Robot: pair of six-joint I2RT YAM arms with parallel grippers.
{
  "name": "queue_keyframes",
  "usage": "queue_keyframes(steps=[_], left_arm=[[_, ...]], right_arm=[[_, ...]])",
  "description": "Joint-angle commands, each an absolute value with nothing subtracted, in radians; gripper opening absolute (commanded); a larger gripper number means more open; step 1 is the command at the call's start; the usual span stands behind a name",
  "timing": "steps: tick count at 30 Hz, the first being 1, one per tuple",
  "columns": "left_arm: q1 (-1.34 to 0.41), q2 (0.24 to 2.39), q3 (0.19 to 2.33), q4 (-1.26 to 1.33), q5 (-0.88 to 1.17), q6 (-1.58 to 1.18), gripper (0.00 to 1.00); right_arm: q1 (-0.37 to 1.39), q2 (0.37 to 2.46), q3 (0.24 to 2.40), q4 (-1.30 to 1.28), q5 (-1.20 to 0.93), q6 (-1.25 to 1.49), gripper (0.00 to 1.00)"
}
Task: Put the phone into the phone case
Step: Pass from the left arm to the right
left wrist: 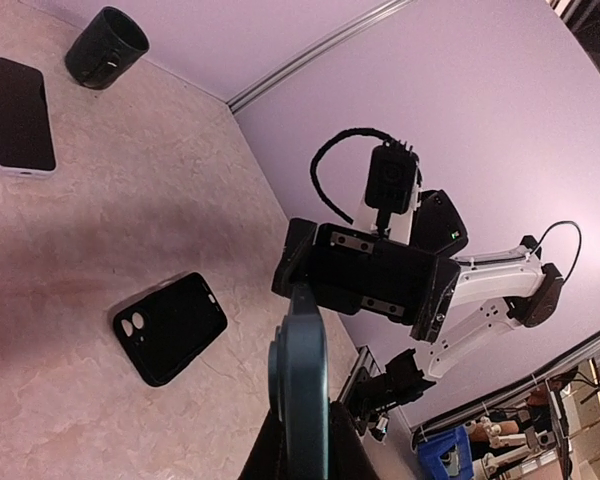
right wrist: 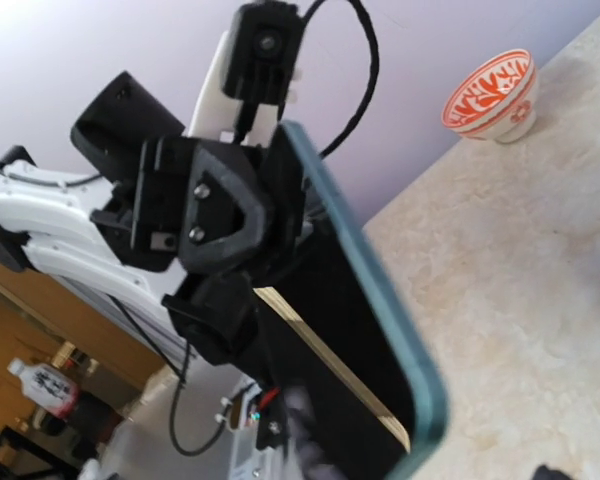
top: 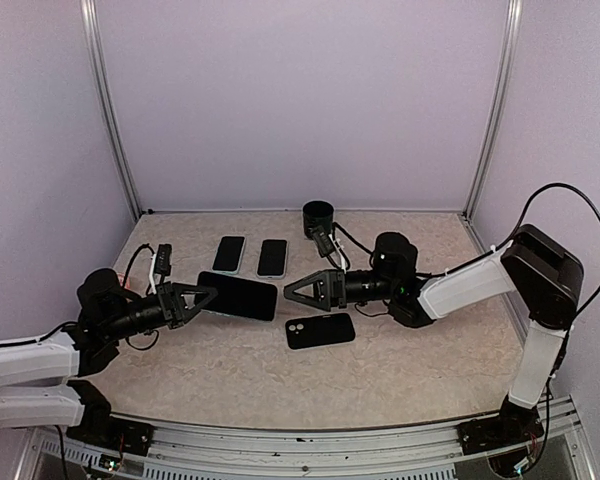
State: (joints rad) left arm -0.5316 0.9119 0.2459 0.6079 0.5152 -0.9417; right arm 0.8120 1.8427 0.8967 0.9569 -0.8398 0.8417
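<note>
Left end effector [top: 208, 294] clamped shut, right end effector [top: 292, 294] spread wide, both held well above the table, tips facing each other

so the phone [top: 242, 297] has a black screen with a teal-blue edge, and the case [top: 320, 330] is plain black. 2 other phones [top: 229, 254] [top: 272, 257]: black screens, whitish rims. The cup [top: 318, 215] is black. The table [top: 420, 360] is beige with a marbled speckle, walls [top: 300, 100] pale lilac. The bowl [right wrist: 490, 95] is white with a red-orange pattern, arms [top: 465, 285] white with black joints.
</note>
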Motion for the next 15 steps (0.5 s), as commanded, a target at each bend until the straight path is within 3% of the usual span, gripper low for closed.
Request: queue_keyframes(steps=[1, 15], left_arm=[[-0.578, 0.894, 0.256, 0.771, 0.477, -0.932, 0.0], [-0.65, 0.989, 0.235, 0.943, 0.386, -0.952, 0.0]], right_arm=[[0.813, 1.828, 0.872, 1.064, -0.842, 0.929, 1.0], [0.854, 2.012, 0.94, 1.377, -0.879, 1.169, 0.84]])
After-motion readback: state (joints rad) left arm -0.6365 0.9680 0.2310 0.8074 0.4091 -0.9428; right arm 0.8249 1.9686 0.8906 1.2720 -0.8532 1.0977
